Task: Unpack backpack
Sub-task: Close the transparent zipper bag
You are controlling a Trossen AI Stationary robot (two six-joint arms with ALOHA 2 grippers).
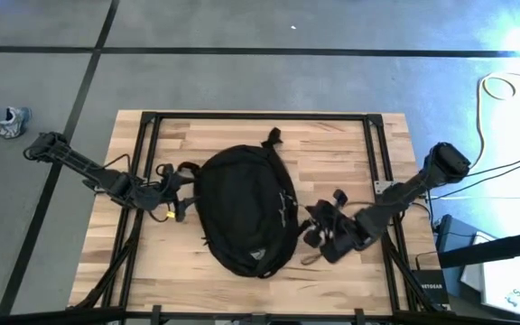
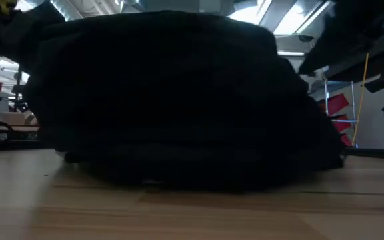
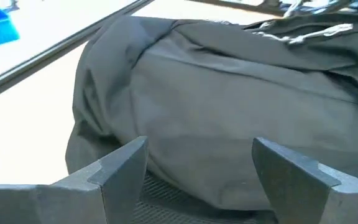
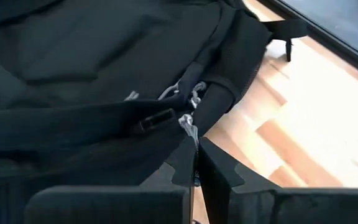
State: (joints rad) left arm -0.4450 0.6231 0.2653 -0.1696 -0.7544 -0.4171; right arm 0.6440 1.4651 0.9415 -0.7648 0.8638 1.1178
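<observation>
The black backpack point(image 1: 246, 209) lies flat in the middle of the wooden table and fills the low view point(image 2: 179, 100). My left gripper point(image 3: 199, 144) stands open at the backpack's left side point(image 1: 181, 194), with the fabric bulging up just ahead of and between its two fingers. My right gripper point(image 4: 196, 149) is at the backpack's right side point(image 1: 312, 226), shut at a silver zipper pull point(image 4: 188, 124) on the zipper line. A black strap point(image 1: 272, 138) sticks out from the backpack's far end and lies on the table. My left gripper's open fingers point(image 3: 126, 165) stand close against the backpack's left side; I cannot tell whether they touch the fabric. My right gripper pinches the silver zipper pull's free end point(image 4: 192, 135) between its two fingertips, slanting down from the table's right side. The backpack itself stays lying on the table.
A black metal frame point(image 1: 260, 117) runs around the table top, with rails along the left point(image 1: 143, 162) and right point(image 1: 382, 162) sides. Cables and boxes point(image 1: 477, 262) lie on the floor to the right. A person's shoe point(image 1: 12, 120) shows on the floor far left.
</observation>
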